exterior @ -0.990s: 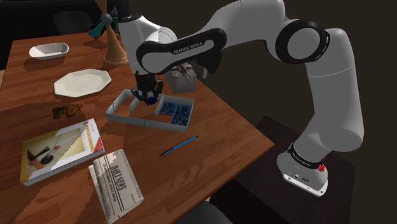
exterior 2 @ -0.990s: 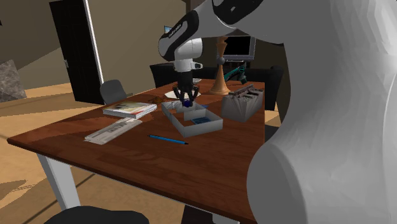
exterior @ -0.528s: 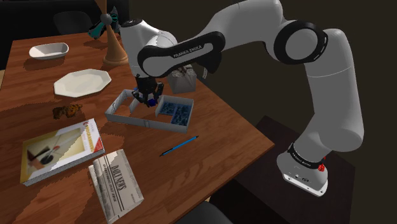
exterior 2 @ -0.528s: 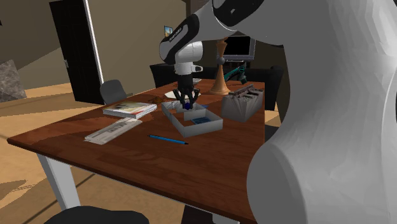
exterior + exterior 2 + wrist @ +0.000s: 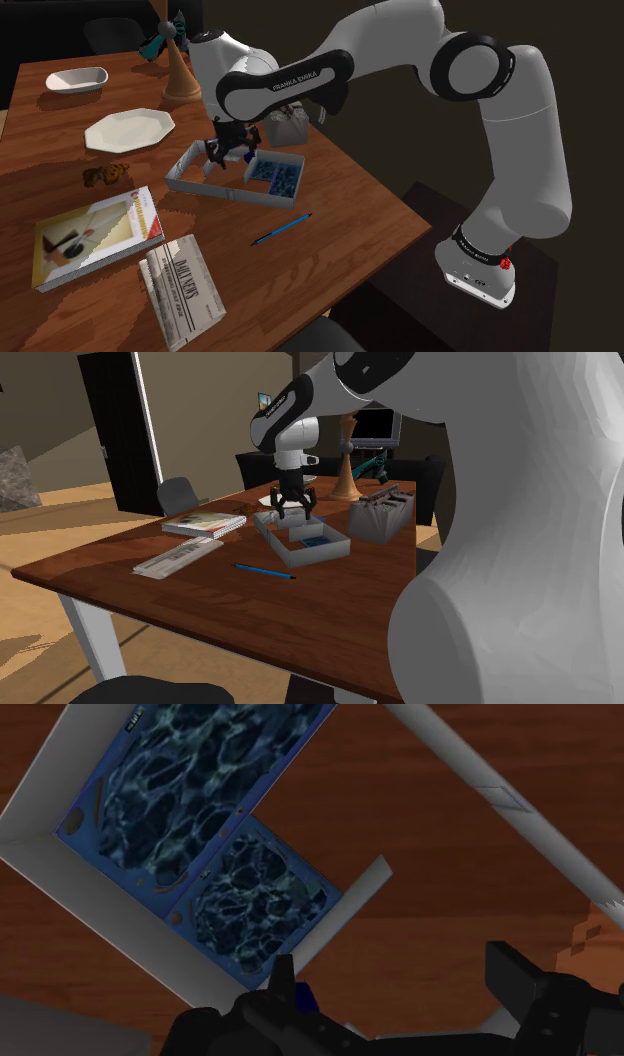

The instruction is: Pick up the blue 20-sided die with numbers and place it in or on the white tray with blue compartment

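Blue marbled compartments fill one end of the white-walled tray (image 5: 214, 190), which lies on the brown wooden surface (image 5: 350, 205). The gripper (image 5: 228, 153) hangs just over the tray's plain end, its jaws spread wide with nothing clasped between them. The wrist view shows a sliver of the blue die (image 5: 304, 996) close beside one finger, mostly hidden by it.

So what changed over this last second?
The claw dipped slightly over the tray, then opened and let go of the die. A bit of the die's blue shows beside one finger, and I cannot tell where it has come to rest. The tray, pen, book and newspaper stayed put.
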Robot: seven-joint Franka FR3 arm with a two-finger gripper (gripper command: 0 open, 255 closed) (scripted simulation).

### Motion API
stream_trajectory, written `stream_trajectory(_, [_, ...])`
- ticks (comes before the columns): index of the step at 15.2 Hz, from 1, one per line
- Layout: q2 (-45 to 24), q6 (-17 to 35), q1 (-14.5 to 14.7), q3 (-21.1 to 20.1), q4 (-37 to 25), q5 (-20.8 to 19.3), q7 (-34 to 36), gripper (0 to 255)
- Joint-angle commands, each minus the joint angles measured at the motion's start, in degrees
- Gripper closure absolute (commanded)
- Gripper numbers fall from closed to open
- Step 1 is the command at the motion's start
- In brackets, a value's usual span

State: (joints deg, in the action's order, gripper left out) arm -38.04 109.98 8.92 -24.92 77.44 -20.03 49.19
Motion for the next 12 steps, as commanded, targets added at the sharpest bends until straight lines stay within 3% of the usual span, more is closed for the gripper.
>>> stream_trajectory(1, [0.0,0.0,0.0,0.0,0.0,0.0,0.0,0])
stream_trajectory(5, [1.46,-6.28,0.7,-0.58,-5.04,0.92,-0.83,0])
stream_trajectory(12, [1.46,-6.28,0.7,-0.58,-5.04,0.92,-0.83,0])
